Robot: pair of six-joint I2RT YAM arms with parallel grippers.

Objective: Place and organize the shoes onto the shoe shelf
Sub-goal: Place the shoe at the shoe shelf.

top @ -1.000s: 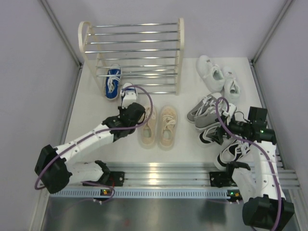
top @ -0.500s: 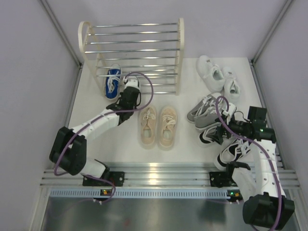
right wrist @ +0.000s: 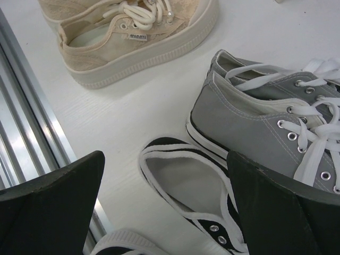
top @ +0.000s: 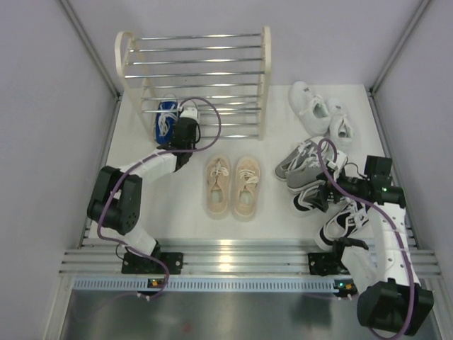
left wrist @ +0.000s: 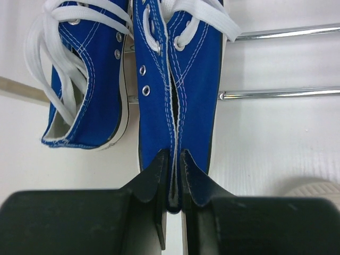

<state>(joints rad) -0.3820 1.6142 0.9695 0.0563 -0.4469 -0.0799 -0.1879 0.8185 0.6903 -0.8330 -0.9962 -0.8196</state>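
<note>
My left gripper [left wrist: 171, 172] is pinched tight on the heel of a blue canvas sneaker [left wrist: 180, 79] with white laces. The shoe runs straight ahead of the fingers, and the chrome rods [left wrist: 281, 94] of the shoe shelf [top: 195, 74] show to its right. A second blue sneaker [left wrist: 87, 95] lies just to its left. My right gripper [right wrist: 164, 159] stands wide apart, holding nothing. A black-and-white sneaker [right wrist: 180, 186] lies below between its fingers, with grey sneakers [right wrist: 249, 117] ahead to the right.
</note>
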